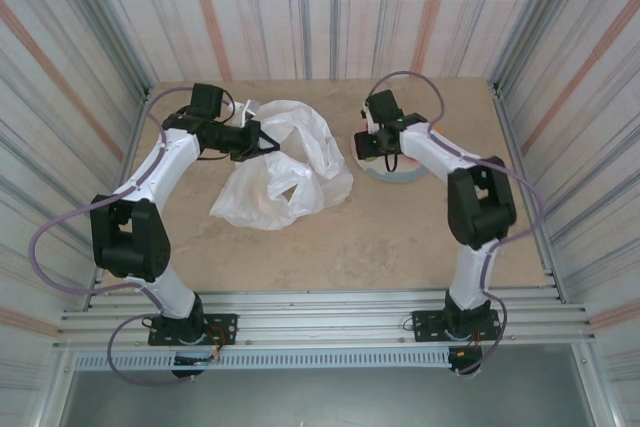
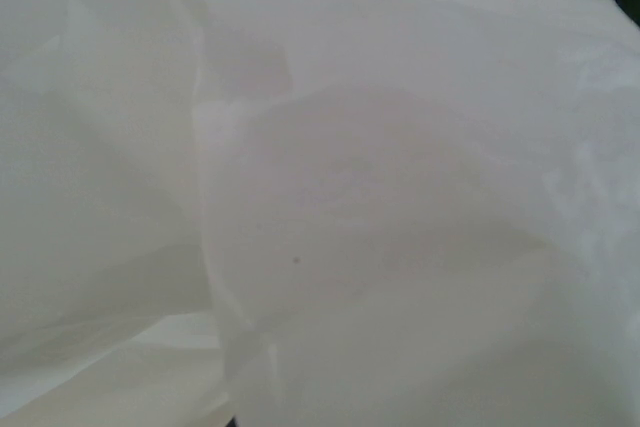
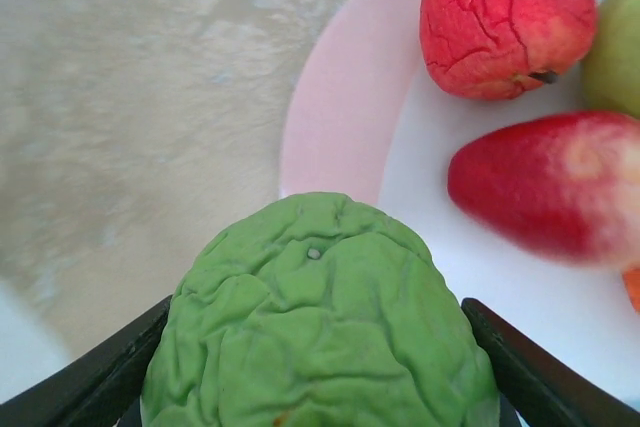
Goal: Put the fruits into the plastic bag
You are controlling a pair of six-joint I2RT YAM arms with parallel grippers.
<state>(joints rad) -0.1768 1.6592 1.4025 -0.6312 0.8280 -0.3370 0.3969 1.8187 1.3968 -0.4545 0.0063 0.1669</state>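
Right gripper [image 3: 320,372] holds one green fruit [image 3: 318,317] — two red fruits [image 3: 505,17] [image 3: 560,182], one plate [image 3: 340,97].

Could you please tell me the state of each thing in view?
plastic bag: crumpled on the table, film pinched.
left end effector: shut on the plastic bag.
right end effector: shut on the green fruit.
green fruit: gripped on both sides.
red fruits: loose on the plate.
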